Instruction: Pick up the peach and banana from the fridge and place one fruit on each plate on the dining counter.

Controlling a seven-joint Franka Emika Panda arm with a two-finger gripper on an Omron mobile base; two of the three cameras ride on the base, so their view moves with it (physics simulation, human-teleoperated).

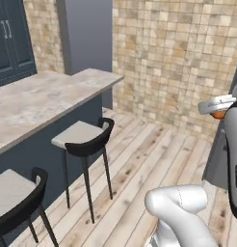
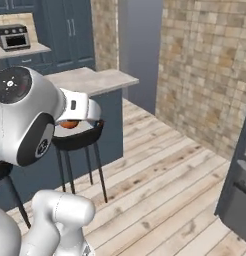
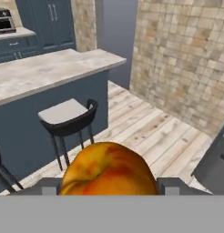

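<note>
The peach [image 3: 109,170], round and orange with red patches, sits between my gripper's [image 3: 110,186] two dark fingertips, and the gripper is shut on it. From the left base the peach [image 1: 217,115] peeks out orange under the white hand [image 1: 214,107] at the right edge, high above the floor. From the right base the peach [image 2: 69,124] hangs below the hand [image 2: 77,114]. The dining counter [image 3: 45,73], with a beige marbled top and a dark blue base, lies ahead and to the left. The fridge [image 2: 239,197] stands dark at the right. The banana and the plates are out of view.
Two black stools with pale seats [image 1: 84,137] [image 1: 14,195] stand along the counter's near side. A tan brick wall [image 1: 178,53] closes the far side. Open wooden floor [image 2: 160,175] lies between counter and fridge. A toaster oven [image 2: 14,36] sits on the back counter.
</note>
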